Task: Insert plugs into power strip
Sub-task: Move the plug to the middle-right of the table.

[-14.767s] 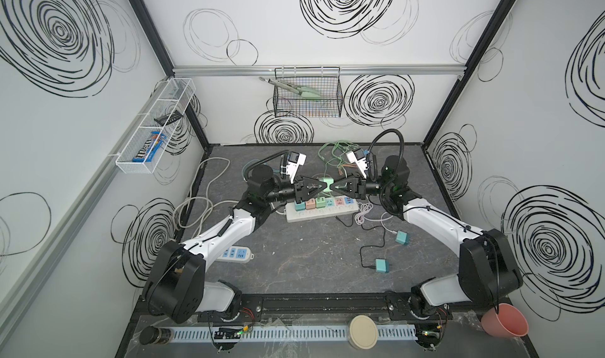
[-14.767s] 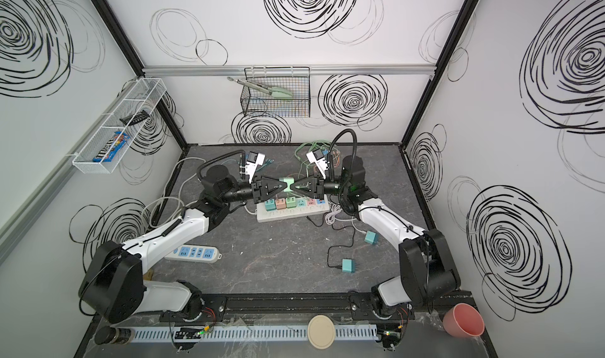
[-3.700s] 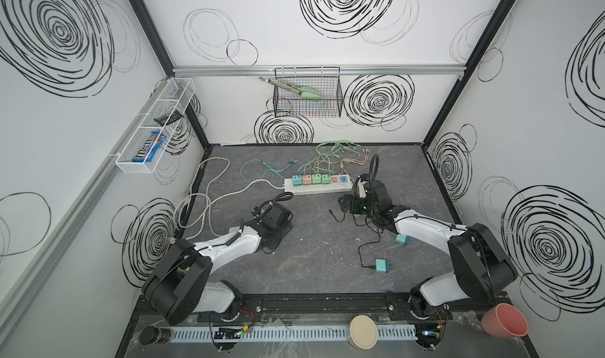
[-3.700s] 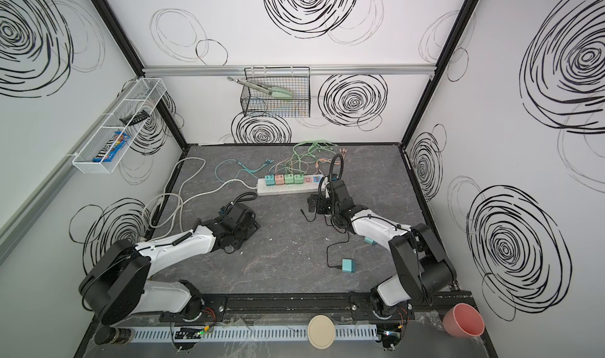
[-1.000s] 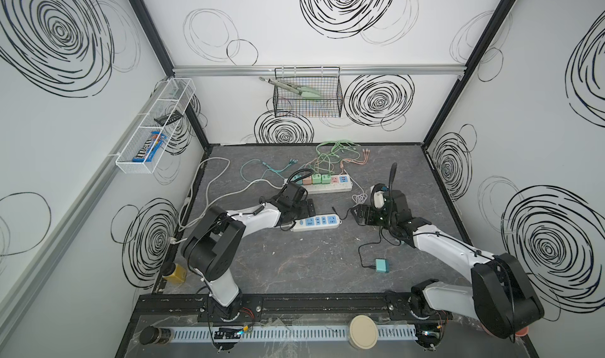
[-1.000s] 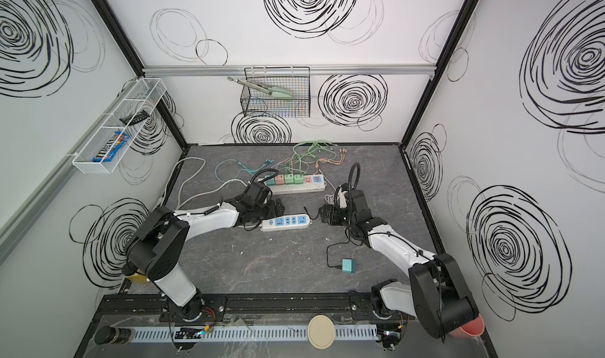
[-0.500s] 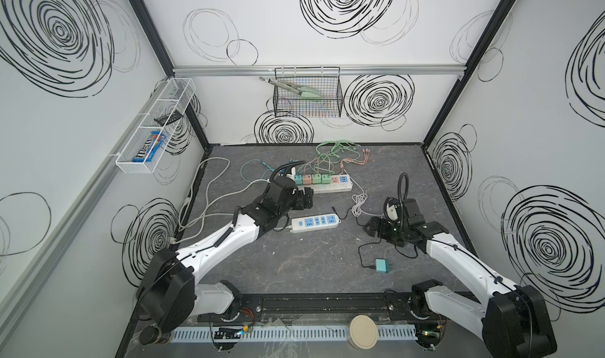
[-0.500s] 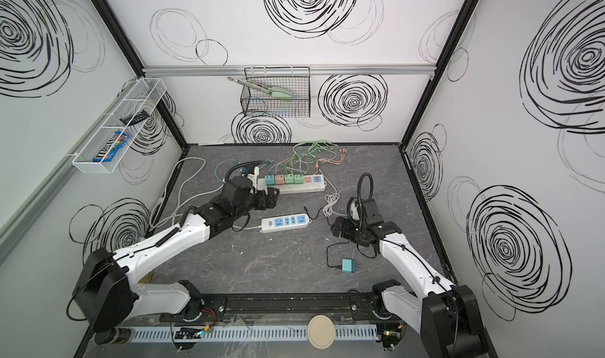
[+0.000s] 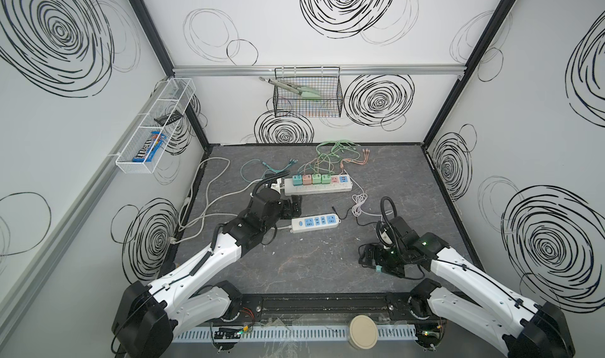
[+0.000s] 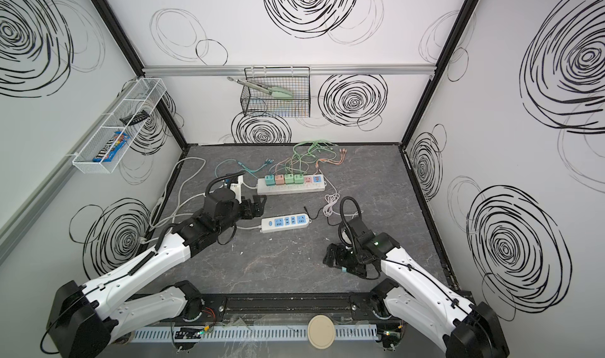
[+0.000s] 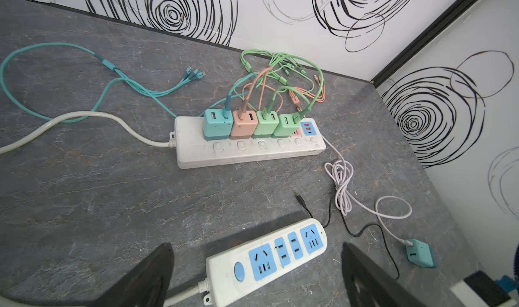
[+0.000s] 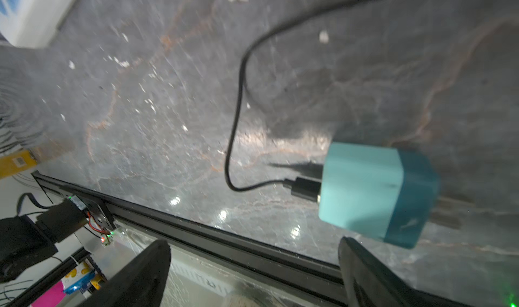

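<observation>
While my right gripper gapes empty, I should centre over the boxy teal plastic plug at four o'clock.

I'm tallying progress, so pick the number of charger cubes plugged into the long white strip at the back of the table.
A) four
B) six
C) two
A: the teal plug, pink plug, green plug and second green plug stand side by side in the long white strip.
</observation>
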